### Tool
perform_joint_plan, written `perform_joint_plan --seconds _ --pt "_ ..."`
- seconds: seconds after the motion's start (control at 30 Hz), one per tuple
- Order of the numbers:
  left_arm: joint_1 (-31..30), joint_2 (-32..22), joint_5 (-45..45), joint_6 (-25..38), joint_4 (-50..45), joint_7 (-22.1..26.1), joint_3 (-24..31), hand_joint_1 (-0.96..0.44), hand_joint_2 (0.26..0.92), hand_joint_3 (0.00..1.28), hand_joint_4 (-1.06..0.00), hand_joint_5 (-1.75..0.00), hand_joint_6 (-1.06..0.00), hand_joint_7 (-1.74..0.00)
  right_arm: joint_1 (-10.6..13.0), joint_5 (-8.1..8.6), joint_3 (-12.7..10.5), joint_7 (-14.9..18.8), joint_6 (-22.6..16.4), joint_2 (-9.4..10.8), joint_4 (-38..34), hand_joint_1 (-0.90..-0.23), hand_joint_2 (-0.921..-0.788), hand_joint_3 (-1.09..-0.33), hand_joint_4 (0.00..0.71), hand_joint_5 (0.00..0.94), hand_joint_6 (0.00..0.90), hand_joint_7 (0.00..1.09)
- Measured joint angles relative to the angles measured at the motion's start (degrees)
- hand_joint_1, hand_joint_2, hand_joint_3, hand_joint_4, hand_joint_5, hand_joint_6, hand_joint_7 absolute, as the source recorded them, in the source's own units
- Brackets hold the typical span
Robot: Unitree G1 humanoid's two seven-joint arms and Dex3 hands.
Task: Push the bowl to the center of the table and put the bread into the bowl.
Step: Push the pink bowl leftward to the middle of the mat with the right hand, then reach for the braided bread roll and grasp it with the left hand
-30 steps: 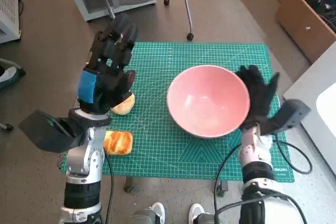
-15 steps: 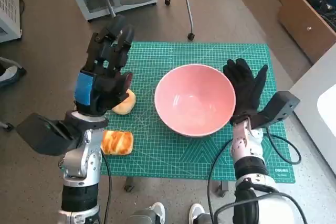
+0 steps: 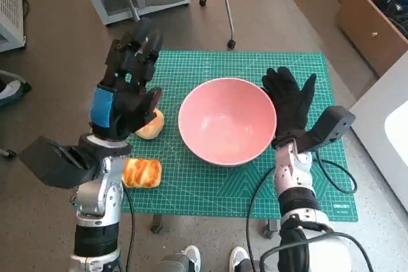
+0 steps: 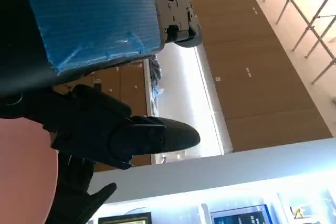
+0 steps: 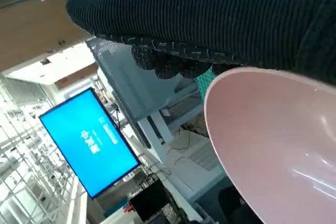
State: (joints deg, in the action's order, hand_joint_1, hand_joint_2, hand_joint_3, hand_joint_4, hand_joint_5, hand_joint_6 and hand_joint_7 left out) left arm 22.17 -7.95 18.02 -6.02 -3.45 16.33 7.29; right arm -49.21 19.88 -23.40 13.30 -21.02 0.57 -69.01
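A large pink bowl (image 3: 226, 120) stands near the middle of the green cutting mat (image 3: 191, 183). My right hand (image 3: 288, 105), in its black glove, presses flat against the bowl's right side with fingers spread; the bowl fills the lower right of the right wrist view. My left hand (image 3: 127, 90) hovers open and raised over the mat's left part, holding nothing. A round bread roll (image 3: 152, 125) lies just under it, partly hidden. A second, glazed golden bread (image 3: 143, 172) lies at the mat's near left edge. The left wrist view shows a slice of the bowl (image 4: 26, 177).
An office chair base (image 3: 217, 4) and a cabinet stand beyond the far edge of the table. Cardboard boxes (image 3: 370, 11) sit at the right, with a white surface (image 3: 389, 125) close to the table's right side. A person's feet (image 3: 191, 260) show near the front edge.
My right hand has pushed the bowl leftward across the mat toward the middle. The left hand and both breads have stayed in place.
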Motion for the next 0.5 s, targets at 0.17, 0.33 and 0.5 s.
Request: perform_joint_plan --seconds 0.17,0.33,0.5 --pt "0.0 -0.1 0.0 0.0 0.0 0.0 0.0 -0.61 0.919 0.33 0.0 -0.22 0.0 -0.51 0.0 0.08 -0.2 0.4 0.1 -1.1 0.4 -0.437 -0.921 -0.683 0.276 0.012 0.166 0.5" --pt "-0.1 -0.2 0.0 0.0 0.0 0.0 0.0 -0.61 0.92 0.33 0.0 -0.22 0.0 -0.5 0.0 0.35 -1.1 0.7 -0.2 -3.5 1.9 -0.435 -0.921 -0.662 0.283 0.012 0.163 0.49" --pt "-0.5 -0.5 0.1 0.1 0.0 0.1 0.0 -0.61 0.921 0.32 0.0 -0.22 0.0 -0.5 0.2 0.44 -1.4 0.7 -3.0 -4.7 5.4 -0.445 -0.921 -0.65 0.279 0.007 0.17 0.48"
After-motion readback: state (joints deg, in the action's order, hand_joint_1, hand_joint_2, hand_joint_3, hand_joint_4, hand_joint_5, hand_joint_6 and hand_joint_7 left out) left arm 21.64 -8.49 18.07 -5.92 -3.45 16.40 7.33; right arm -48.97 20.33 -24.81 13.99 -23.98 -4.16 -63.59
